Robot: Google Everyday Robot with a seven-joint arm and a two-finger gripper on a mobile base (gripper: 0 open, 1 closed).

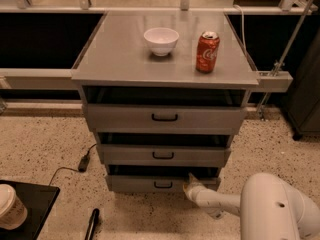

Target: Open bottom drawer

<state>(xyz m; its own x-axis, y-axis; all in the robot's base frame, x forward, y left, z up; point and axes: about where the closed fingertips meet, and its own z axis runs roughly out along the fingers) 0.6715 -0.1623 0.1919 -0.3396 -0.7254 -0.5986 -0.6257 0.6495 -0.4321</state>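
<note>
The bottom drawer [135, 183] is the lowest of three grey drawers in the cabinet, with a small black loop handle [163, 185] on its flat front. A dark gap shows above its front. My white arm reaches in from the lower right. The gripper [190, 183] is at the drawer's front, just right of the handle and near the top edge.
On the cabinet top [120, 59] stand a white bowl [161, 40] and a red soda can [207, 51]. The middle drawer [163, 155] and top drawer [164, 117] sit above. A black cable [80, 164] lies on the speckled floor at left. A paper cup [10, 207] stands on a black tray at lower left.
</note>
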